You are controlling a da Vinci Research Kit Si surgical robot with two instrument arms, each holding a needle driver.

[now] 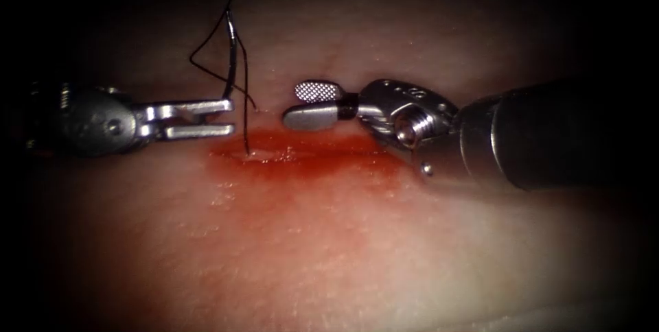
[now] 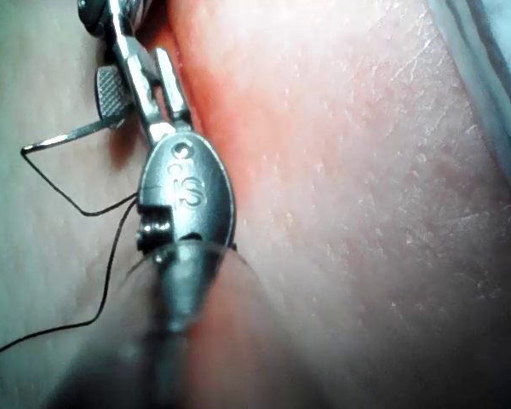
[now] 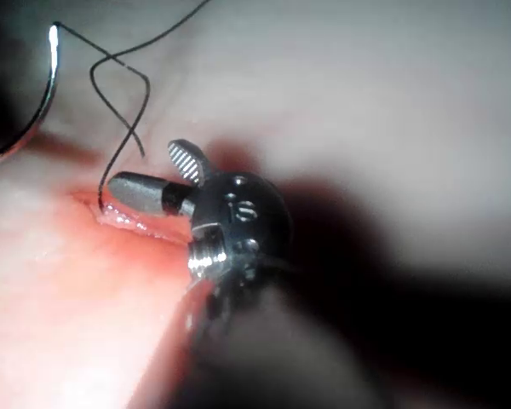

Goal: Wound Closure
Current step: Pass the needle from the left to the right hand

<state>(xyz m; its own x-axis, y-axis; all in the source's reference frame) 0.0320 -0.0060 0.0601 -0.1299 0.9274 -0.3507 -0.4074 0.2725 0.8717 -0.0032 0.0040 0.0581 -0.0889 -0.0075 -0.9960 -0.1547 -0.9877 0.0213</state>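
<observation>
My left tool (image 1: 232, 118) comes in from the left and holds the curved needle (image 1: 232, 57) by one end at its jaw tips. The needle stands up free of the tissue, over the left end of the cut (image 1: 274, 156). Black thread (image 1: 206, 44) runs from the needle's far end, loops, and drops into the tissue at the cut's left end. My right tool (image 1: 292, 104) hovers just above the cut, to the right of the needle, open and holding nothing. The left wrist view shows the left tool (image 2: 146, 60) with the needle (image 2: 77, 132). The right wrist view shows the right tool (image 3: 141, 164), the needle (image 3: 41, 98) and the thread (image 3: 123, 77).
Red fluid (image 1: 309, 167) wets the cut and spreads below it over the pale tissue (image 1: 343, 256). A gap of bare tissue separates the two tools' tips. The right tool's thick shaft (image 1: 549, 133) lies low across the right side.
</observation>
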